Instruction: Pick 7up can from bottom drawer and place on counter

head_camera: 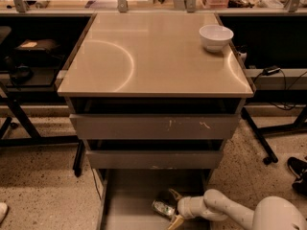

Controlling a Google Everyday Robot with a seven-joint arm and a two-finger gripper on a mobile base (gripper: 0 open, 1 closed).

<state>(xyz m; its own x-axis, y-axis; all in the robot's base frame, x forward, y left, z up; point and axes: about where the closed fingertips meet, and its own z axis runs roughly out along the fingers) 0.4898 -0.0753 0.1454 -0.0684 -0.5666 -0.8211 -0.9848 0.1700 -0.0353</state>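
Observation:
The 7up can [162,208] lies on its side on the floor of the open bottom drawer [129,200], near the middle right. My gripper [173,208] reaches in from the lower right on its white arm. Its fingers are spread, one finger [172,194] behind the can and the other in front, so the can's right end sits between them. The fingers do not look closed on it. The counter [144,51] is the beige top above the drawers.
A white bowl [216,36] stands at the counter's back right corner. Two shut grey drawer fronts [153,127] sit right above the open drawer. Black table legs and cables stand at both sides on the speckled floor.

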